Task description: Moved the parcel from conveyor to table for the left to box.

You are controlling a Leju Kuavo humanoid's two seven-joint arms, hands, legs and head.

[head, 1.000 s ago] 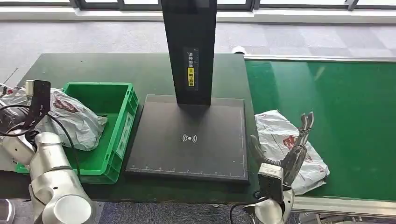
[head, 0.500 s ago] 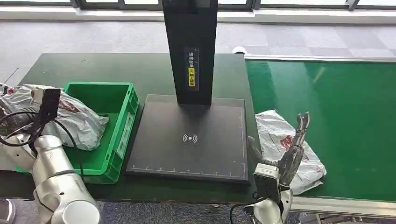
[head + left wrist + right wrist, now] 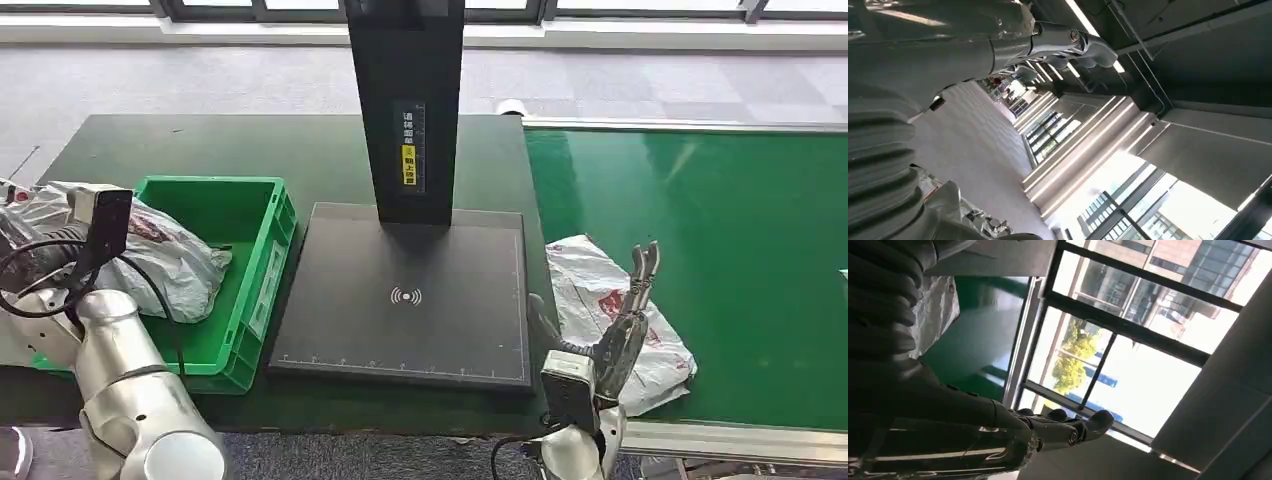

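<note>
A white plastic parcel (image 3: pixel 585 285) with red print lies on the green conveyor (image 3: pixel 730 220), at its near left corner. My right hand (image 3: pixel 625 325) hovers just above the parcel's near side, fingers straight and apart, holding nothing. The right wrist view shows that hand (image 3: pixel 1058 427) stretched out bare, with the parcel (image 3: pixel 938 305) beside it. Another white parcel (image 3: pixel 165 260) lies in the green bin (image 3: pixel 270 255) and overhangs its left rim. My left arm is raised by that bin, and my left hand (image 3: pixel 1063 42) has its fingers extended with nothing in them.
A black scanner pad (image 3: pixel 410 320) with a tall black post (image 3: pixel 405 110) fills the middle of the dark green table (image 3: pixel 200 145), between bin and conveyor. The conveyor's metal rail (image 3: pixel 720 440) runs along its near edge. Windows and grey floor lie beyond.
My right hand has shifted slightly left and lower over the conveyor parcel. My left wrist has moved a little right, toward the bin. The parcels lie about where they were.
</note>
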